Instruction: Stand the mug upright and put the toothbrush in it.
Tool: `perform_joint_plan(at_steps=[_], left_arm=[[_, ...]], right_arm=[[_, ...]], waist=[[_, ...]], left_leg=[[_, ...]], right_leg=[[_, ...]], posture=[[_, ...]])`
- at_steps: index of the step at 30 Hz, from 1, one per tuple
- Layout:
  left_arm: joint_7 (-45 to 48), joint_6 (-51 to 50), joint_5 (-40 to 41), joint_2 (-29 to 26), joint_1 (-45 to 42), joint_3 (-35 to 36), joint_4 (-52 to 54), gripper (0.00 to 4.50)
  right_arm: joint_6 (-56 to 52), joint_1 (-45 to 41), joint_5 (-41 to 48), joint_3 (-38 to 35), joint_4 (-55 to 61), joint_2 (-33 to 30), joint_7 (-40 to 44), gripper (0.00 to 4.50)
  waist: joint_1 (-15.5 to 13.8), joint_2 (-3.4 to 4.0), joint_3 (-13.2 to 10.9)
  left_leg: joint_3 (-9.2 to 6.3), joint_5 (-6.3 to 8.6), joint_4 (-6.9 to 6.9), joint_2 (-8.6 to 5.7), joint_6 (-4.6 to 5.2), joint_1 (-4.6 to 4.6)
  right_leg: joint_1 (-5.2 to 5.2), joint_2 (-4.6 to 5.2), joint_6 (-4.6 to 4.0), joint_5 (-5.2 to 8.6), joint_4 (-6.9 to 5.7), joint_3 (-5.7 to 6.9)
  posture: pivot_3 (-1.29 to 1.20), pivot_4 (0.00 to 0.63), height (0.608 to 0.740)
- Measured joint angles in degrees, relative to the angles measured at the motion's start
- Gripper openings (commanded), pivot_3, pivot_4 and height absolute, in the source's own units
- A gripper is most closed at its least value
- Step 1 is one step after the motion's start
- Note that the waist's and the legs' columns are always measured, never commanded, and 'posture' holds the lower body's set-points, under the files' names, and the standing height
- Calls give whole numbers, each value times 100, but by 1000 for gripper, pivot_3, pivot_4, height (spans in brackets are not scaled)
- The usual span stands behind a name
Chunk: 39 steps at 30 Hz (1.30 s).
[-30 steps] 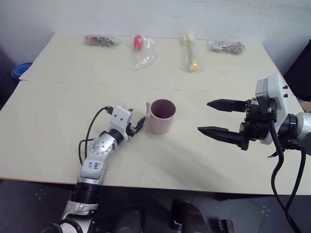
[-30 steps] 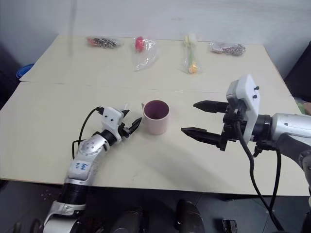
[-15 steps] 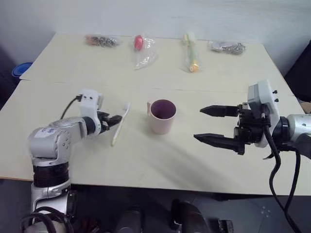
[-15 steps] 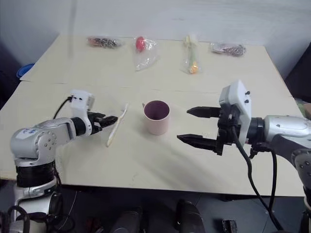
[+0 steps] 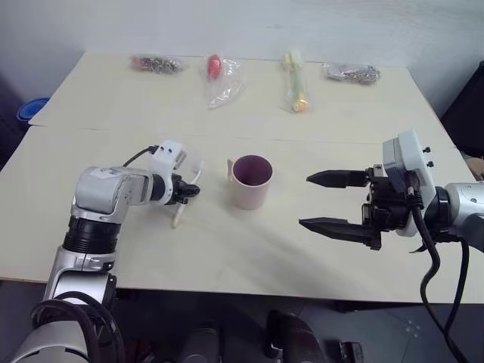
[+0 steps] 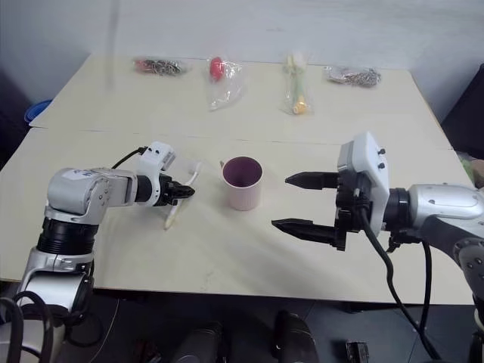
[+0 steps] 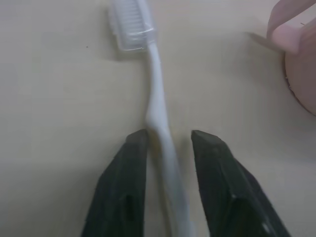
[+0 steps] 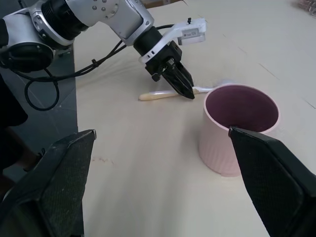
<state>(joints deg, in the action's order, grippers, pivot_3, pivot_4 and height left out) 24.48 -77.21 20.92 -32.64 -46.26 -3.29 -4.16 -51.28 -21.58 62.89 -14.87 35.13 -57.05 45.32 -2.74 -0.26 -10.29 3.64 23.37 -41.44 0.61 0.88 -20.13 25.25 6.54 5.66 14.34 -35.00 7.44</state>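
Blue round item (image 5: pixel 32 110) at far left past the table (image 5: pixel 227 249) edge. Left gripper (image 5: pixel 190 192) low on the table, its two black fingers (image 7: pixel 123 187) set either side of the toothbrush (image 7: pixel 157 106) shaft, narrow gap, handle running between them; can't tell if they actually pinch it. Toothbrush lies flat on the table, bristle head pointing away from the robot, just left of the mug (image 5: pixel 251 181). Mug stands upright mid-table, mouth up, handle toward the toothbrush, nothing inside. Along the far edge: metal chain pile (image 5: pixel 157 63), bagged red item (image 5: pixel 220 76), bagged yellow-green stick (image 5: pixel 296 85), second chain pile (image 5: pixel 352 72). Right gripper (image 5: pixel 327 201) hangs above the table right of the mug, fingers spread wide, holding nothing.
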Motion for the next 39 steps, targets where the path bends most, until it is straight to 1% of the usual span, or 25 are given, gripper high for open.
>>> perform_joint_plan(at_steps=[2, 5, 7, 10, 12, 14, 15, 17, 22, 24, 26, 28, 29, 33, 35, 36, 38, 39], left_arm=[[-29, 21, -20, 88, -78, 99, -179, 99], [-223, 122, -59, 351, -179, 465, -533, 98], [-484, 465, -92, 598, -265, 872, -807, 98], [-704, 1706, -61, 959, -438, 1551, -990, 98], [-726, 2696, 157, 1308, -700, 2108, -985, 98], [-668, 3363, 384, 1551, -977, 2350, -866, 98], [-584, 3628, 474, 1680, -1049, 2363, -699, 98], [-409, 3841, 621, 1939, -1078, 2210, -417, 98], [-106, 3861, 799, 2653, -665, 1346, 61, 98], [-53, 3978, 738, 2795, -417, 978, 151, 98], [-27, 4076, 653, 2819, -313, 794, 150, 98], [17, 4287, 522, 2805, -168, 628, 147, 829], [49, 4313, 506, 2770, -117, 600, 148, 1083], [135, 4292, 587, 2659, 39, 645, 225, 2370], [166, 4258, 678, 2552, 120, 691, 433, 3028], [180, 4204, 727, 2492, 136, 731, 538, 3286], [195, 4018, 905, 2303, 156, 843, 831, 3286], [226, 3914, 1022, 2109, 158, 956, 1017, 3286]], right_arm=[[1, 4, 16, -80, 42, 0, -37, 4500], [3, 21, 52, -148, 58, 0, -104, 4500], [1, 78, 81, -171, 66, 0, -142, 4500], [0, 196, 157, -273, 67, 0, -205, 4500], [0, 234, 180, -362, 66, 0, -238, 4500], [0, 245, 184, -368, 66, 0, -254, 4500], [0, 260, 184, -369, 64, 0, -263, 4500], [-1, 264, 183, -368, 63, 0, -274, 4500], [-1, 259, 187, -368, 60, 0, -344, 4500], [-2, 261, 236, -369, 60, 0, -419, 4500], [-4, 260, 282, -369, 62, 0, -458, 4500], [-5, 260, 362, -369, 69, 0, -525, 4500], [-5, 259, 391, -369, 75, 0, -560, 4500], [-5, 259, 436, -369, 78, 0, -648, 4500], [-5, 257, 436, -369, 74, 0, -662, 4500], [-4, 250, 435, -365, 71, 0, -663, 4500], [-1, 226, 422, -356, 52, 0, -660, 4500], [1, 205, 410, -348, 27, 0, -648, 4500]], waist=[[-11, 0, 0], [-22, -1, 0], [-21, -3, -2], [-20, -8, -5], [-32, -10, -6], [-30, -10, -5], [-27, -10, -5], [-31, -10, -5], [-17, -10, -5], [10, -9, -4], [19, -9, -4], [22, -9, -4], [16, -9, -4], [-6, -9, -4], [-19, -9, -4], [-19, -9, -4], [-10, -9, -4], [-3, -8, -4]], left_leg=[[0, 0, -2, 0, 0, 0], [-2, 0, -6, 0, 0, -1], [-4, 0, -9, 1, 0, -4], [-6, 0, -9, 3, 0, -11], [-7, 0, -10, 0, 0, -13], [-6, 0, -10, -1, 0, -13], [-4, 0, -9, -2, 0, -12], [-3, 0, -9, -3, 0, -10], [-2, 0, -10, -2, 1, -10], [2, 0, -4, 1, 1, -4], [3, 0, -4, 2, 1, -4], [3, 0, -4, 2, 1, -5], [2, 0, -5, 2, 1, -5], [-1, 0, -8, 1, 1, -7], [-2, 0, -9, 0, 1, -9], [-2, 0, -9, 0, 2, -9], [-3, 0, -9, 2, 2, -8], [-3, 0, -8, 3, 1, -7]], right_leg=[[-1, 0, 0, 0, -1, 0], [-3, 1, 0, 0, -2, 2], [-1, 0, 0, 0, -3, 3], [3, 1, 0, 0, 0, 9], [4, 6, 1, -1, 0, 11], [3, 7, 2, -1, 2, 10], [3, 7, 2, -1, 1, 9], [2, 6, 2, -1, 0, 10], [1, 3, 3, -2, 0, 8], [2, 0, 2, -2, -1, 3], [3, -1, 2, -2, 0, 4], [3, -1, 2, -2, 0, 3], [3, -1, 2, -2, 0, 3], [2, 2, 2, -2, 0, 4], [2, 3, 2, -2, 1, 5], [2, 4, 2, -2, 0, 5], [2, 2, 2, -2, 1, 4], [2, 2, 2, -2, 0, 4]], posture=[[0, 150, 740], [0, 150, 740], [0, 150, 740], [0, 150, 740], [0, 150, 740], [0, 150, 740], [0, 150, 740], [0, 150, 740], [0, 150, 740], [0, 150, 740], [0, 150, 740], [0, 150, 740], [0, 150, 740], [0, 150, 740], [0, 150, 740], [0, 150, 740], [0, 150, 740], [0, 150, 740]])
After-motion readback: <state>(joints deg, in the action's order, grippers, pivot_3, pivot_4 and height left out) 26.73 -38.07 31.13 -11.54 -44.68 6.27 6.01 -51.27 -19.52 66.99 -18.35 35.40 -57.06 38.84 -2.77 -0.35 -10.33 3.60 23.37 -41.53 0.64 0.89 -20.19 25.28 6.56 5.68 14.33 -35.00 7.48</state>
